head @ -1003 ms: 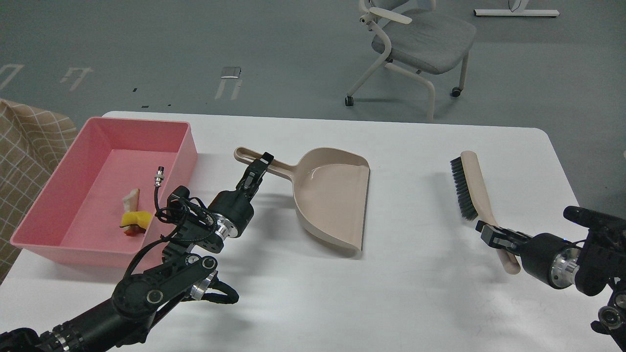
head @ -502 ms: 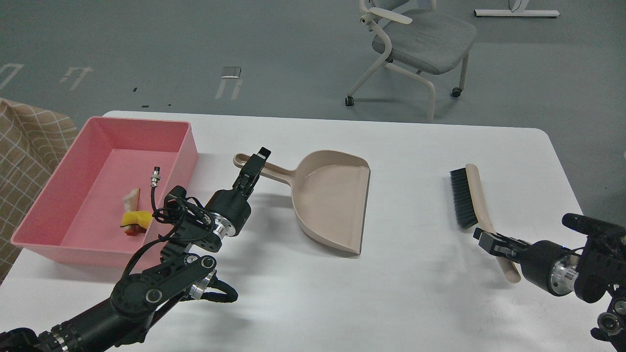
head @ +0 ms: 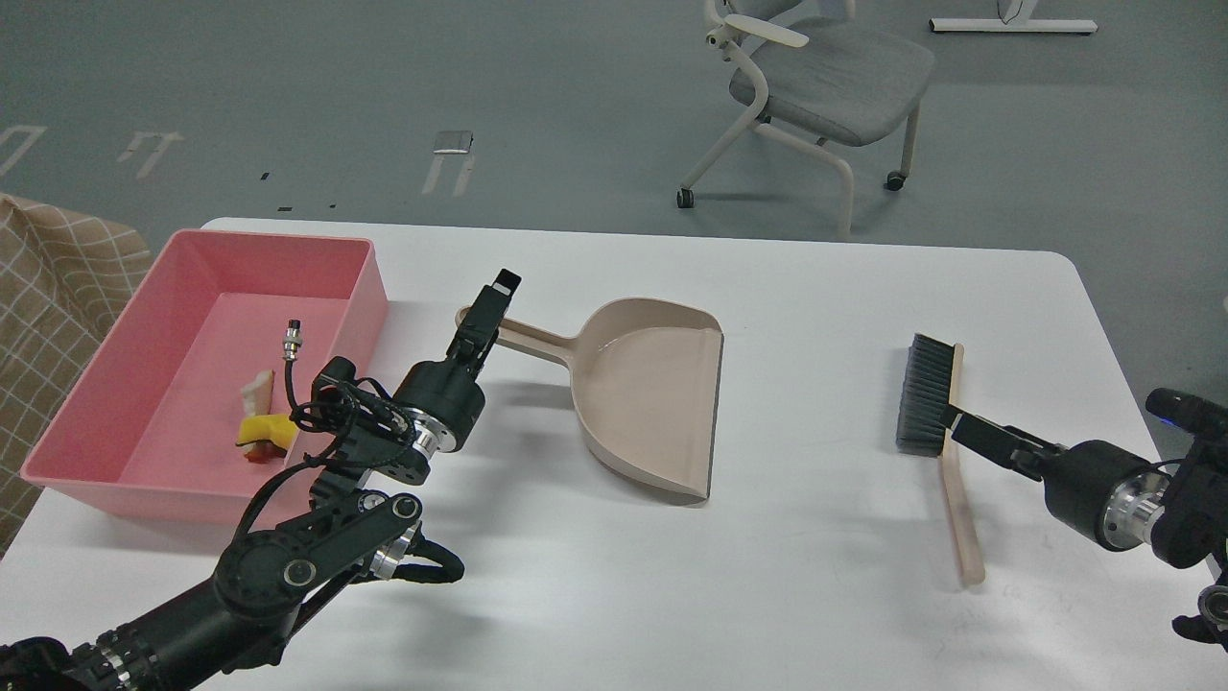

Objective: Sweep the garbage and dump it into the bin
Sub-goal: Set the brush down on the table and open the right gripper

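Garbage already in the bin, both tools down on the counter.

The garbage (head: 261, 422), a yellow sponge block and a bread slice, lies inside the pink bin (head: 115, 480) at the counter's (head: 815, 595) left end, to the left of the left pincer (head: 484, 312). That pincer hovers at the end of the dustpan (head: 652, 393) handle, which runs leftward toward the bin; whether it is spread or pinching I cannot tell. The right pincer (head: 964, 429) touches the brush (head: 945, 441) near its bristle end, grip unclear; the brush's long axis runs toward me. The task looks essentially done, and the left arm is nearer the bin.
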### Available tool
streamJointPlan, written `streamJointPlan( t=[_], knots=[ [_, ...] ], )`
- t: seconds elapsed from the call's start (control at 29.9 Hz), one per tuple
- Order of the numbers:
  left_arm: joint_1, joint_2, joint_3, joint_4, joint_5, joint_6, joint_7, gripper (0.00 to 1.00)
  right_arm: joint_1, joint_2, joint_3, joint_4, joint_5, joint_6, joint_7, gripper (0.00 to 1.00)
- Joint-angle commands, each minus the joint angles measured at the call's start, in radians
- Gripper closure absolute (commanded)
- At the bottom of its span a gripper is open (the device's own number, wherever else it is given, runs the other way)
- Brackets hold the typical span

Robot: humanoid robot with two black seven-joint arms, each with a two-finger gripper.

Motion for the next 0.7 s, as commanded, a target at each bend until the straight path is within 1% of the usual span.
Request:
streamJointPlan(
  t=[0.0,0.07,0.27,0.4,0.57,0.67],
  knots=[
    [-0.004,0.011,0.000,0.019,0.000,0.007,-0.024,0.01,0.000,0.000,0.001,0.003,0.014,0.000,0.000,0.03],
    [-0.004,0.013,0.000,0.025,0.000,0.007,-0.038,0.01,0.000,0.000,0.003,0.000,0.019,0.000,0.000,0.03],
    [-0.005,0.033,0.000,0.031,0.000,0.009,-0.041,0.01,-0.003,0.008,0.011,-0.003,0.020,0.000,0.000,0.03],
    [-0.025,0.044,0.000,0.062,0.000,0.009,-0.043,0.01,-0.002,0.022,0.011,-0.002,0.020,0.000,0.000,0.03],
    [-0.048,0.062,0.000,0.092,-0.001,0.018,-0.073,0.01,0.003,0.022,0.014,-0.002,0.020,0.000,0.000,0.04],
    [-0.066,0.076,-0.005,0.092,-0.004,0.018,-0.075,0.01,0.014,0.019,0.017,-0.003,0.022,0.000,0.002,0.04]
  ],
)
